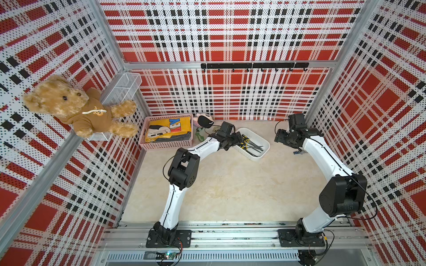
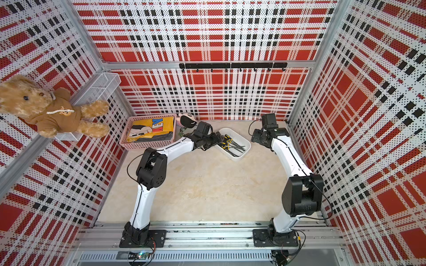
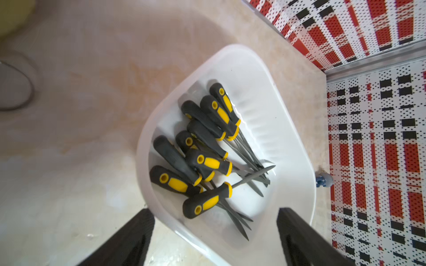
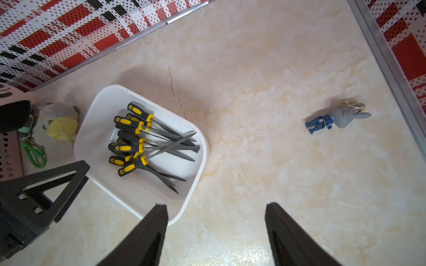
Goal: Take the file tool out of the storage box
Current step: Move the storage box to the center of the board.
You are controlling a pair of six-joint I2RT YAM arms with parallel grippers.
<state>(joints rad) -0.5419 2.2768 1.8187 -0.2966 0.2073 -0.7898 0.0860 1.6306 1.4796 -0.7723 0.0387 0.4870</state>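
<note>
The storage box (image 1: 259,137) is a shallow white tub at the back middle of the table, seen in both top views (image 2: 241,138). Several file tools (image 3: 207,156) with black-and-yellow handles and grey blades lie piled in it (image 4: 147,145). My left gripper (image 3: 215,211) hovers over the box's near-left end, open, with one finger outside the rim and one over the box floor, holding nothing. In a top view it sits at that box end (image 1: 238,140). My right gripper (image 4: 217,205) stands open above bare table to the right of the box (image 1: 280,137).
A pink lattice basket (image 1: 166,145) with yellow cloth stands left of the box. Plush toys (image 1: 204,121) and a green keyring (image 4: 34,152) lie between it and the box. A small blue-grey rabbit figure (image 4: 338,117) lies by the right wall. A teddy bear (image 1: 69,103) and a wire-mesh basket (image 1: 124,85) hang on the left wall.
</note>
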